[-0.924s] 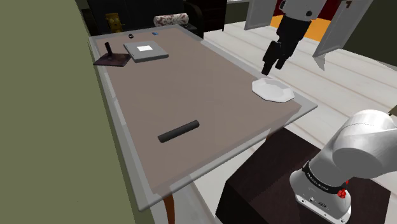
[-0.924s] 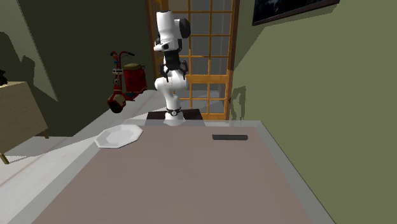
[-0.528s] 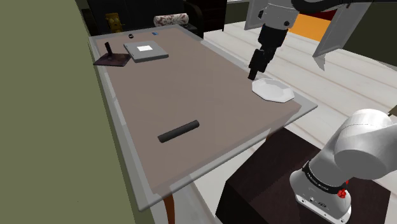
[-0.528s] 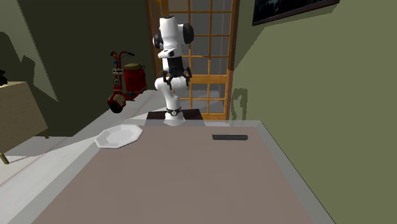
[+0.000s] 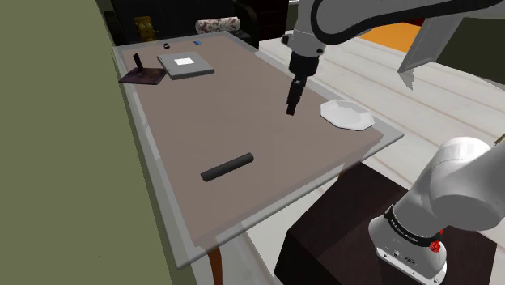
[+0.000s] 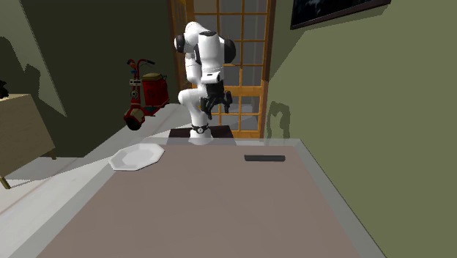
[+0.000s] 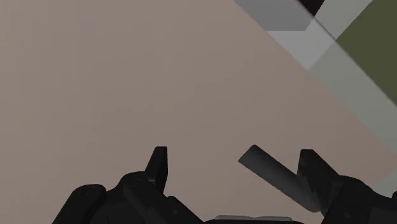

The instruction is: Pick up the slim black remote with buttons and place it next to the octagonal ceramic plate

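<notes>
The slim black remote (image 5: 227, 166) lies flat on the brown tabletop near its front edge, also seen as the remote (image 6: 264, 157) in the second exterior view. The white octagonal plate (image 5: 346, 113) sits at the table's corner on the shoulder view's right; the plate (image 6: 137, 156) shows at the other view's left. My gripper (image 5: 291, 108) hangs above the table between plate and remote, closer to the plate. In the wrist view the gripper (image 7: 235, 162) is open, with the remote (image 7: 273, 173) far below, close by one fingertip (image 7: 310, 164). Nothing is held.
At the table's far end lie a grey flat box (image 5: 185, 65) and a dark pad with a short stick (image 5: 143, 74). An olive wall (image 5: 57, 146) borders the table at the shoulder view's left. A red scooter (image 6: 143, 95) stands behind the stand.
The arm has swung from above the plate towards the shoulder view's left and lower, out over the tabletop. The fingers stayed open; remote and plate have not moved.
</notes>
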Robot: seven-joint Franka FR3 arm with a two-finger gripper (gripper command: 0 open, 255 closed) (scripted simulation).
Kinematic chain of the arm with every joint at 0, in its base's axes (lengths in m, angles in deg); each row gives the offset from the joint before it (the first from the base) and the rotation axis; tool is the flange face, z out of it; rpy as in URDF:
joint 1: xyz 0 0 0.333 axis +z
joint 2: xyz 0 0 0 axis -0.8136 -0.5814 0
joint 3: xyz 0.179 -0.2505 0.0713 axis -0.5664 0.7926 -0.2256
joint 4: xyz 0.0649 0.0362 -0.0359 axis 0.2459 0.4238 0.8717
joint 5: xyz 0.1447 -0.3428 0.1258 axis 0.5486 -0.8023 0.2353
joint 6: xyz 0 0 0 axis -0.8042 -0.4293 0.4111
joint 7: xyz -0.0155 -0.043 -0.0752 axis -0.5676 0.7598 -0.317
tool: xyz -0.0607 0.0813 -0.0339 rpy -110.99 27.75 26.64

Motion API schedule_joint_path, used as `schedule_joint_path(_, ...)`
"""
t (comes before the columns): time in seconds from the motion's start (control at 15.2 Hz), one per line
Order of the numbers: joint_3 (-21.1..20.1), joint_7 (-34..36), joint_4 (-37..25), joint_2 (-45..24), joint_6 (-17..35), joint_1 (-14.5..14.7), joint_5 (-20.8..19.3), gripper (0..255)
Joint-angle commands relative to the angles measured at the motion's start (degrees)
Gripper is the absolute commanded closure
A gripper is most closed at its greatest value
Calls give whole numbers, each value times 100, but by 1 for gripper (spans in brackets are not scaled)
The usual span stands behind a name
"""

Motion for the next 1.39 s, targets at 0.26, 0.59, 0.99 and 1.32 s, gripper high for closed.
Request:
schedule_joint_path(0.26, -148, -1011, -541, -1233, 546, 370, -15, 0)
schedule_joint_path(0.59, -364, -1730, -1030, -2142, 860, 635, -93, 0)
schedule_joint_path(0.99, -675, -2479, -1609, -3137, 1153, 939, -309, 0)
schedule_joint_path(1.32, -815, -2772, -1772, -3609, 1405, 1086, -454, 0)
